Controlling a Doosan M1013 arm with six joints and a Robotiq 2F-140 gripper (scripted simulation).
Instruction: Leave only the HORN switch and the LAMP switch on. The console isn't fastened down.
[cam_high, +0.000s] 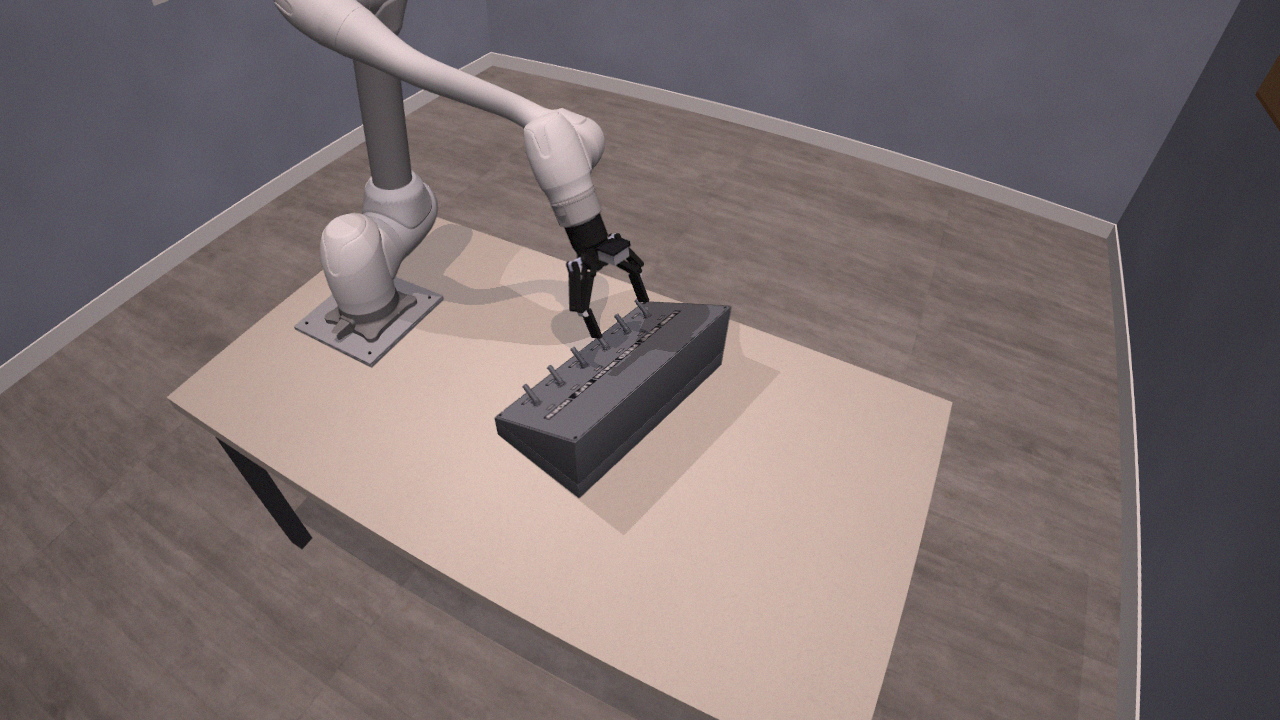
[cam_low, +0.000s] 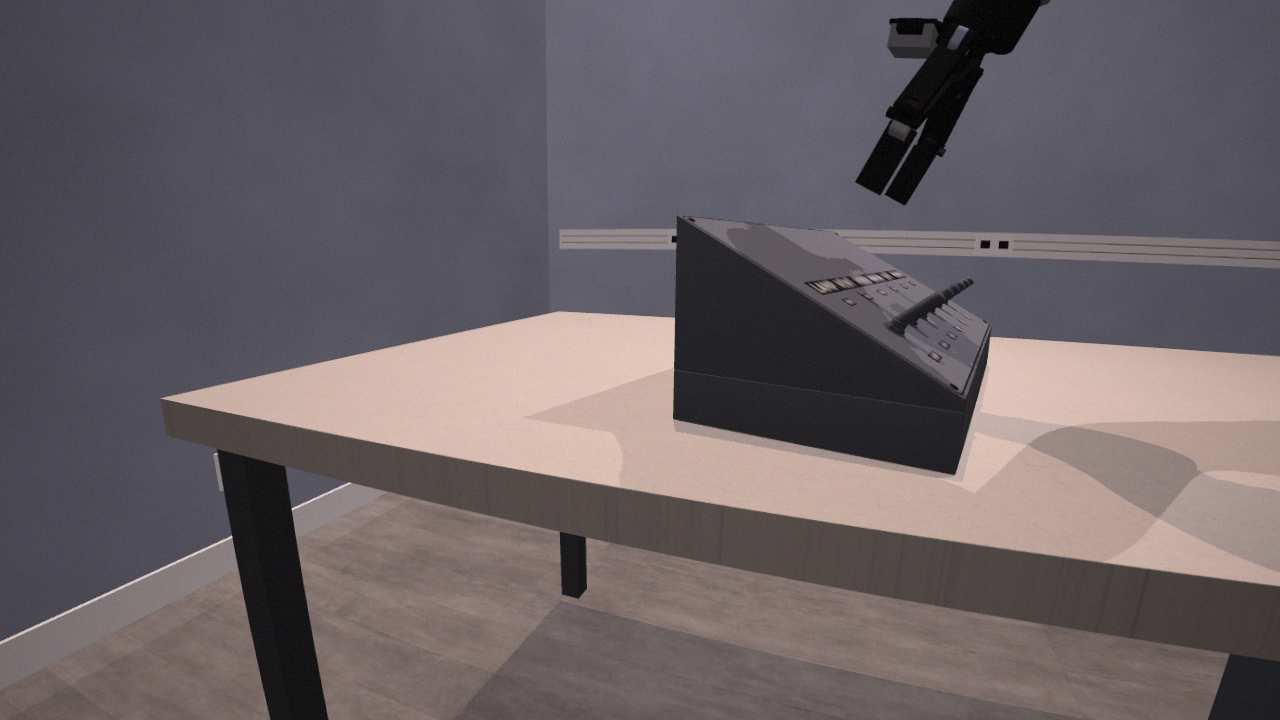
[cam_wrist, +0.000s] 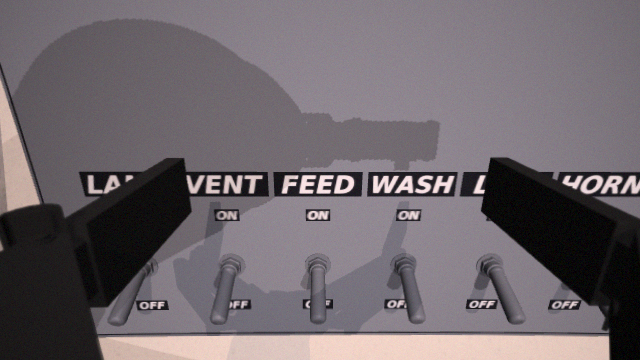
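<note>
Gripper (cam_high: 612, 315) hangs wide open, holding nothing, just above the sloped console (cam_high: 626, 394) mid-table (cam_high: 447, 537). Below & between its fingers: VENT, FEED, WASH levers (cam_wrist: 316, 287), all at OFF.
</note>
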